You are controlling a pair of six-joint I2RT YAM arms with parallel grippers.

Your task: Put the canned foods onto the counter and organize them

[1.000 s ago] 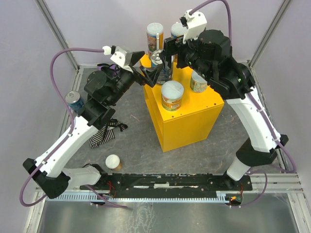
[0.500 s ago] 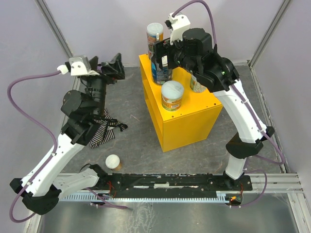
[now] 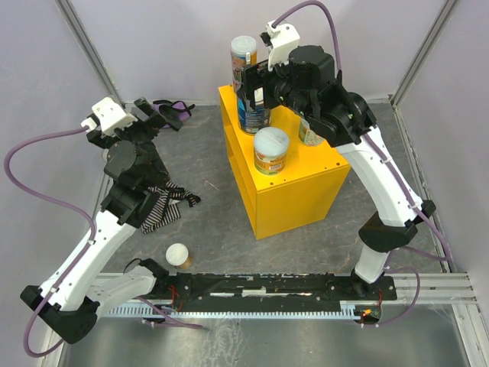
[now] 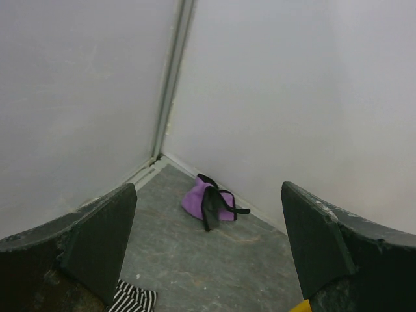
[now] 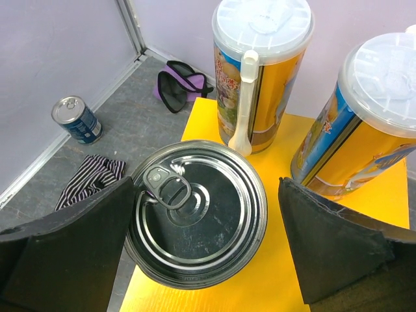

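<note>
Far left, the left end effector point(image 3: 153, 111) hangs up by the back corner with its fingers spread wide and nothing between them. Its wrist view just looks at the walls and the purple cloth point(image 4: 208, 201) lying in that corner.

Down on the grey floor point(image 3: 214, 222) on that side, a small blue tin point(image 5: 77, 120) stands upright near the left wall; the top view doesn't show it. Just beside it toward the middle is the striped cloth point(image 3: 160, 206), bunched up under the left arm. Nearer the arm bases, a white-lidded tub point(image 3: 177, 254) stands on its own, well apart from everything.

In the middle is the yellow counter point(image 3: 298, 191). At its back left corner stands a blue-labelled tin point(image 5: 195, 211), pull-tab top up. The right end effector point(image 5: 207, 195) is right over it, wide open with a finger on each side. There's a clear yellow gap on the right, so it isn't gripping.

Behind the tin are two tall tubes point(image 5: 260, 71) side by side, and the left one has a white scoop point(image 5: 244, 104) on its side. Toward the front of the counter top sits a pale-lidded tub point(image 3: 270, 149). Right of that, another can point(image 3: 309, 134) is half hidden under the right arm.
</note>
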